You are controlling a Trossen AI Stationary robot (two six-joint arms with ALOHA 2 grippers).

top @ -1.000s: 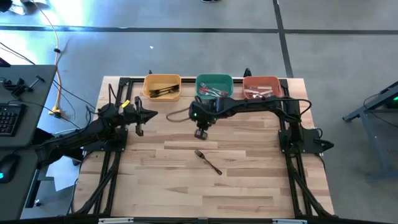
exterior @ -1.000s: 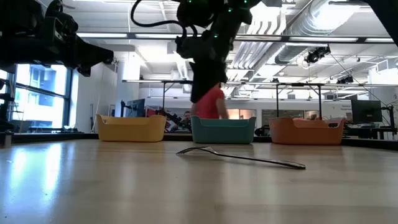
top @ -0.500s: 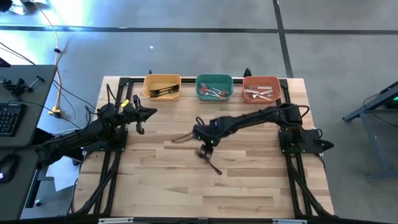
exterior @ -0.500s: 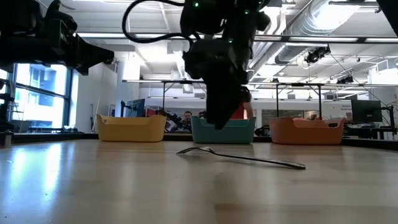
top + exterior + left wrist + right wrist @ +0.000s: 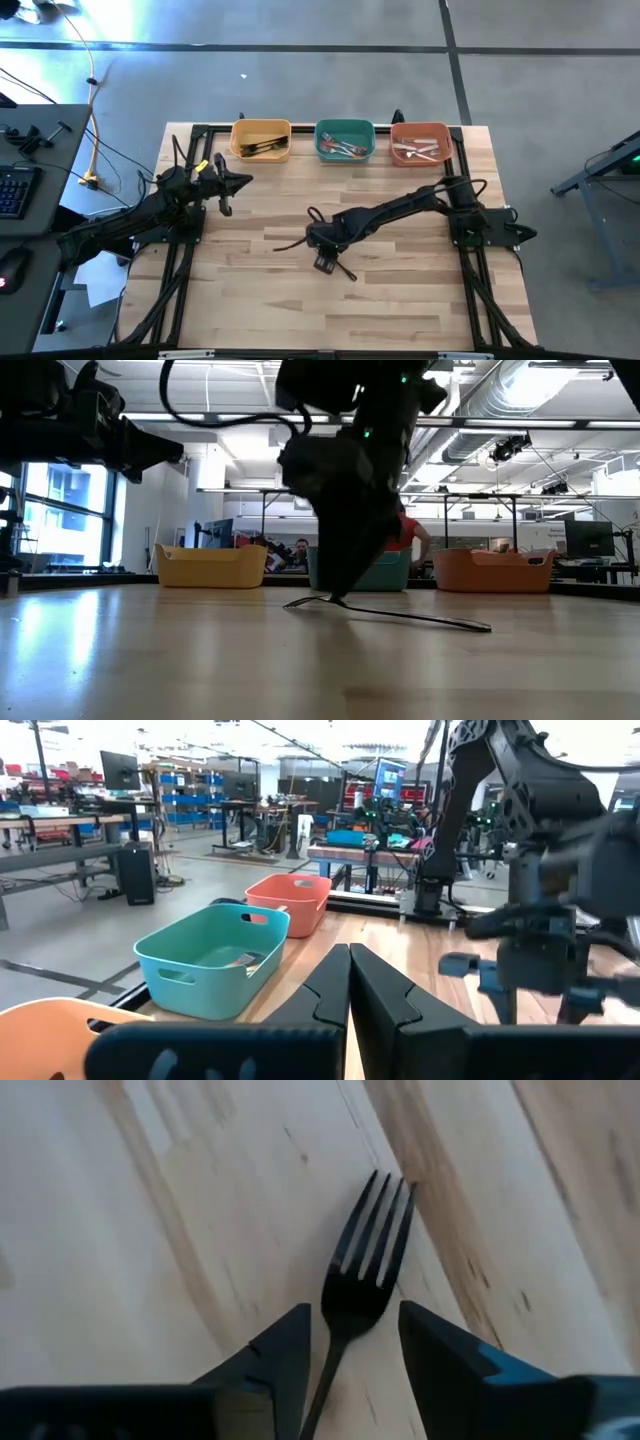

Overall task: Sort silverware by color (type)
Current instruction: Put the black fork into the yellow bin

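Note:
A fork (image 5: 368, 1260) with a thin dark handle (image 5: 346, 271) lies flat on the wooden table (image 5: 400, 300), near the middle. My right gripper (image 5: 350, 1345) is open and points steeply down over it. Its two fingers stand on either side of the fork's neck, just behind the tines, with a gap showing on each side. In the low view the right gripper (image 5: 335, 595) reaches almost to the tabletop at the fork's head end (image 5: 305, 602). My left gripper (image 5: 240, 181) waits shut and level above the table's left side.
Three bins stand along the far edge: yellow (image 5: 261, 140), green (image 5: 345, 140) and red-orange (image 5: 420, 142), each with silverware inside. Black frame rails (image 5: 180, 270) run down both sides of the table. Bare wood lies toward the near edge.
My right gripper has come from just in front of the green bin toward the table's near edge and down, rolling its wrist, until its fingers straddle the fork's neck. The fork has stayed where it was.

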